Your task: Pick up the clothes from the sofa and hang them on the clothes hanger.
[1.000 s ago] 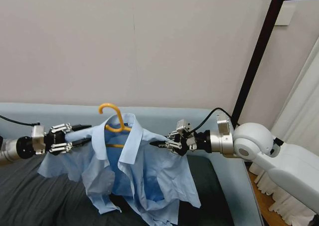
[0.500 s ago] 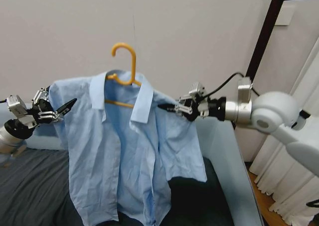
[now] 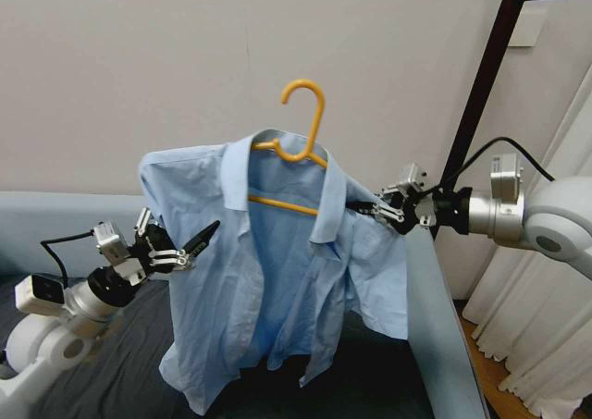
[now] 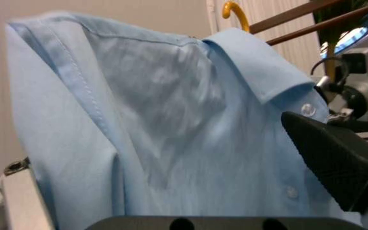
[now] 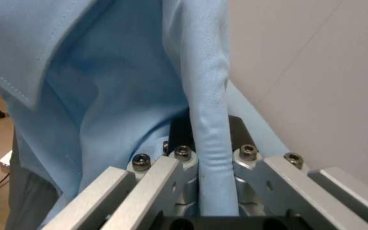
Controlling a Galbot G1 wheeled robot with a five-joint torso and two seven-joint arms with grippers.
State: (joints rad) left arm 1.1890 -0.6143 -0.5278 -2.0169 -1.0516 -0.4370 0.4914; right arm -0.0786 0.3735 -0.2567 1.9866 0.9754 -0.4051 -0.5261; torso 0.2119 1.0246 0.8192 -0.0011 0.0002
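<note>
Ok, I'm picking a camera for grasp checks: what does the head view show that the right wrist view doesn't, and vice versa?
Head view: the light blue shirt hanging full length on an orange hanger, the open left gripper at the shirt's left edge, the sofa below and a dark rack post. Right wrist view: up close, a fold of shirt fabric clamped between the right gripper's metal fingers. Both: the shirt, and the right gripper shut on it.

Free air lies above the hanger hook (image 3: 320, 114). The rack post (image 3: 479, 104) stands just beside the right gripper (image 3: 368, 209), seemingly not touching.
</note>
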